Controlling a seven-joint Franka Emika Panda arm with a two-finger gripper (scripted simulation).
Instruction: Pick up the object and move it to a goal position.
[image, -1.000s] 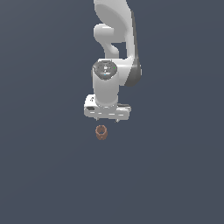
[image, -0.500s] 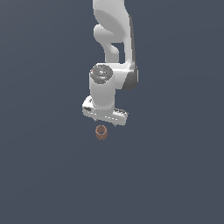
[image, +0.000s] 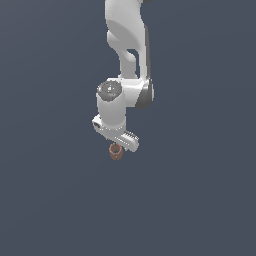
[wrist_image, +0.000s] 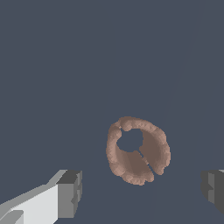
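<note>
Barely begun: object (wrist_image: 138, 150) not yet gripped, resting on the worktop (image: 55, 200), upright, hollow top showing. No goal marker visible. Grasp, lift and carry all left to do. Arm (image: 127, 45) reaching down from above, wrist bent, gripper (image: 118, 142) low and just over the object. Fingers (wrist_image: 70, 194) spread wide, flanking but clear of it in the wrist view.

arm (image: 125, 30) cut off at the exterior view's top; claw (wrist_image: 142, 192) fingers clipped by wrist view's edges
</note>
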